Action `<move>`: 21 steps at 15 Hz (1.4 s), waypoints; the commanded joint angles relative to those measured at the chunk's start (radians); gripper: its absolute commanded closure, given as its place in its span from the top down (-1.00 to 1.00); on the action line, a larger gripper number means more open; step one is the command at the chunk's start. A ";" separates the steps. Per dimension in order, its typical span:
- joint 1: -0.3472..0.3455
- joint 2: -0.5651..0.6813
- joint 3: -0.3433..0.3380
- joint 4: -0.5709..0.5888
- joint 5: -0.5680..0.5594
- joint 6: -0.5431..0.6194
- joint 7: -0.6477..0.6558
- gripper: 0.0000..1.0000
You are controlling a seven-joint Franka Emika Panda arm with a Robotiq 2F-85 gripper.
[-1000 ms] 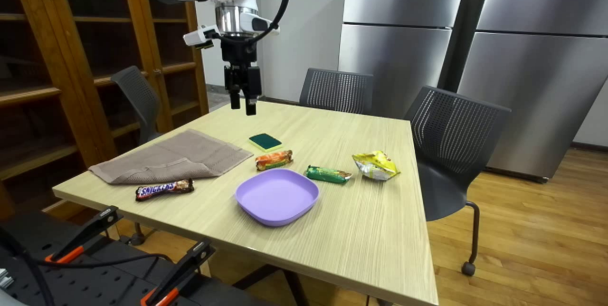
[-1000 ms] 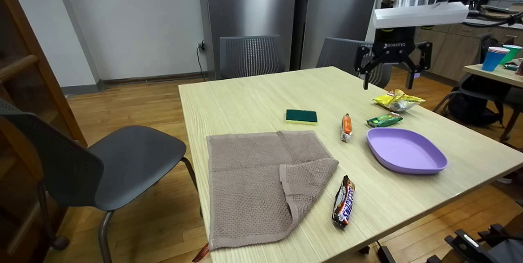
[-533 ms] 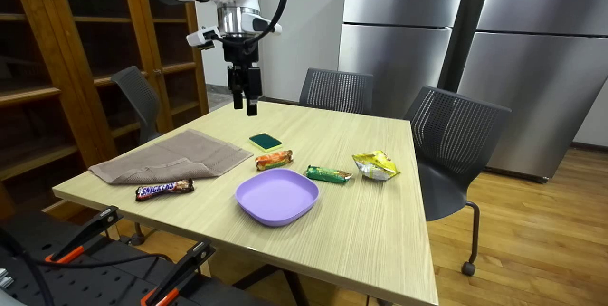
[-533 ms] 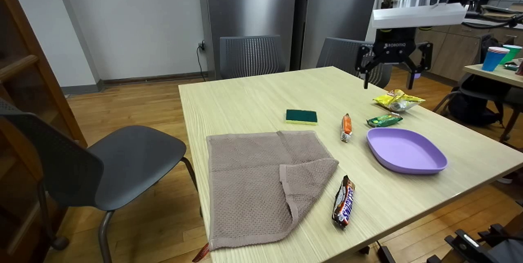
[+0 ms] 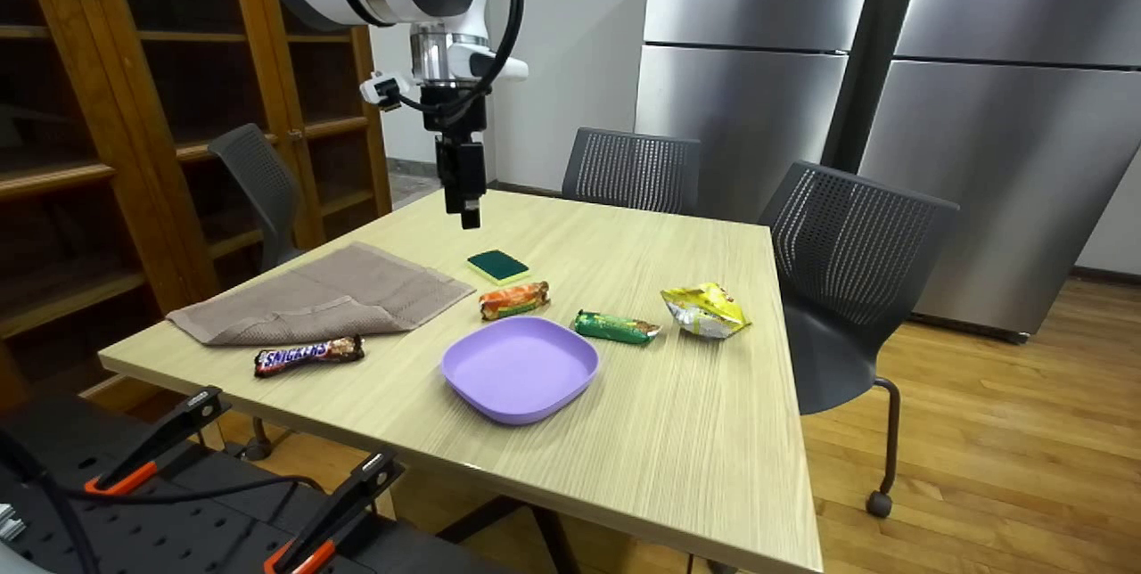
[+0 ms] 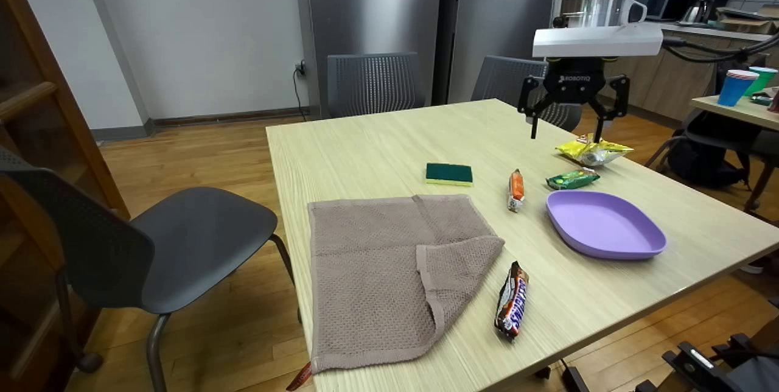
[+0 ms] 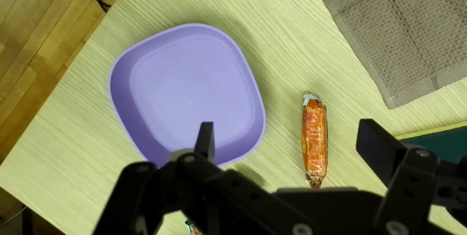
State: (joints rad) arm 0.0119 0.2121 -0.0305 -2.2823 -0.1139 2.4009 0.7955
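My gripper [image 6: 566,132] is open and empty, above the table in both exterior views [image 5: 463,213]. In the wrist view its fingers [image 7: 290,142] stand wide apart, with the orange-wrapped bar [image 7: 314,138] on the table below and between them. The left finger overlaps the purple plate [image 7: 193,89] in that view; the plate is empty. The green sponge [image 7: 434,142] is partly hidden by the right finger. The green-wrapped bar [image 5: 615,327] lies beside the plate and is mostly hidden in the wrist view. A yellow snack bag [image 5: 706,310] lies beyond it.
A brown towel [image 6: 389,282] with a folded corner lies on the wooden table [image 5: 677,431]. A Snickers bar [image 6: 512,301] lies beside it. Chairs [image 5: 856,289] stand around the table. Black clamps [image 5: 339,507] sit along its near edge.
My gripper has come lower, and it has shifted left in an exterior view. The wrist has turned slightly. The fingers remain open. The objects on the table have not moved.
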 commanded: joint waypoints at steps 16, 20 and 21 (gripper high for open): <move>0.069 0.363 -0.079 0.343 0.022 -0.007 0.017 1.00; 0.076 0.450 -0.089 0.426 0.039 -0.023 0.019 1.00; 0.081 0.472 -0.094 0.448 0.041 -0.029 0.024 1.00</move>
State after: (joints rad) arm 0.0678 0.6146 -0.1022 -1.9283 -0.0986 2.4251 0.8086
